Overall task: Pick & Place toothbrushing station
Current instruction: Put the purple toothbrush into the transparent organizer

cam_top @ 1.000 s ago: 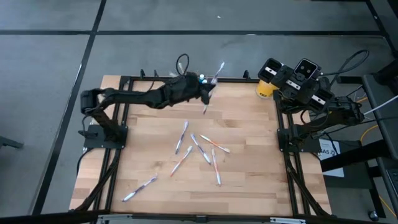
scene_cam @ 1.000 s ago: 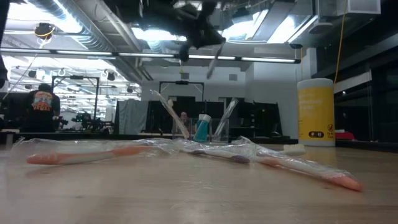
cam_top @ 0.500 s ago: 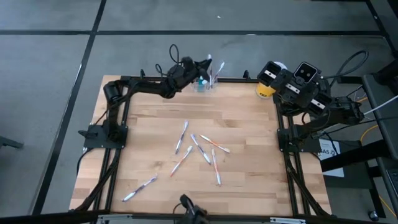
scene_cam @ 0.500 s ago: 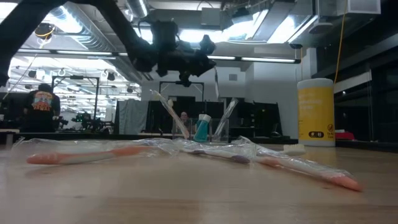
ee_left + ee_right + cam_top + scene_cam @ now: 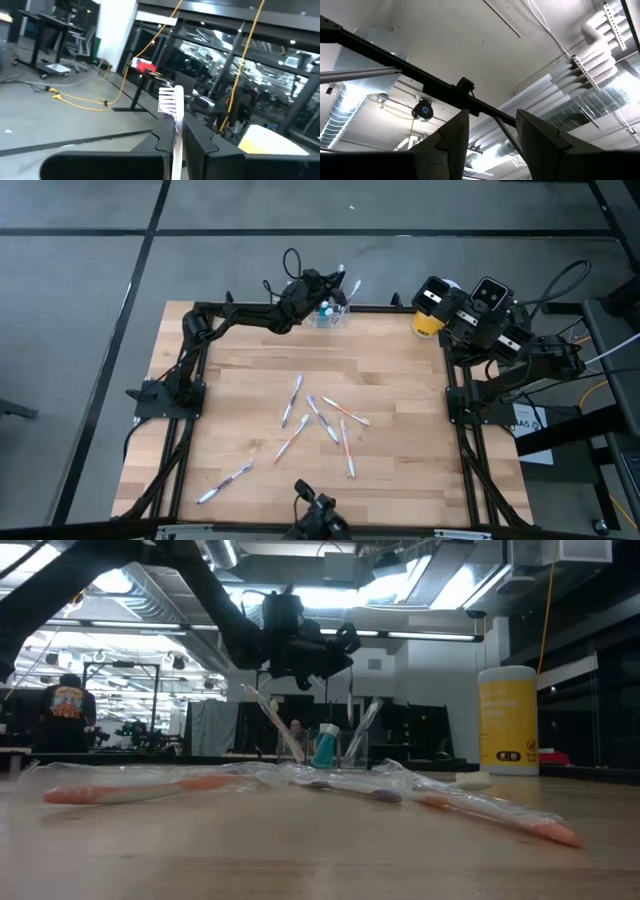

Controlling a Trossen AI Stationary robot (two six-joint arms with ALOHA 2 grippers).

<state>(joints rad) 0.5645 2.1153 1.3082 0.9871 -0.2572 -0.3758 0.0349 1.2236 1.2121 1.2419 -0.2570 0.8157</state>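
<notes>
The see-through holder (image 5: 328, 317) stands at the middle of the table's far edge; in the low view (image 5: 343, 754) it has two toothbrushes leaning in it and a teal tube (image 5: 325, 745). My left gripper (image 5: 334, 288) hovers just above it, shut on a white toothbrush (image 5: 172, 107) that stands upright with its bristle head up. In the low view the brush's thin handle (image 5: 349, 690) reaches down toward the holder; whether its end is inside, I cannot tell. My right gripper (image 5: 490, 135) is open and empty, pointing up at the ceiling beside the table's far right corner (image 5: 470, 305). My left gripper pinches the toothbrush's handle (image 5: 175, 145) between its two fingers, a little below the bristle head (image 5: 170, 100). The fingers are about level, come from the table's left and lie across the brush. The brush stands upright, bristles up, its longer part hanging below the fingers.
Several wrapped toothbrushes (image 5: 320, 415) lie scattered on the middle of the wooden table, and one more (image 5: 225, 483) near the near left corner. A yellow cylinder with a white top (image 5: 428, 323) stands at the far right corner. A dark object (image 5: 315, 520) shows at the near edge.
My left gripper has carried the toothbrush toward the table's far edge and come down over the holder. The brush, slanted a second ago, now stands upright, and its lower end has sunk toward the holder.
</notes>
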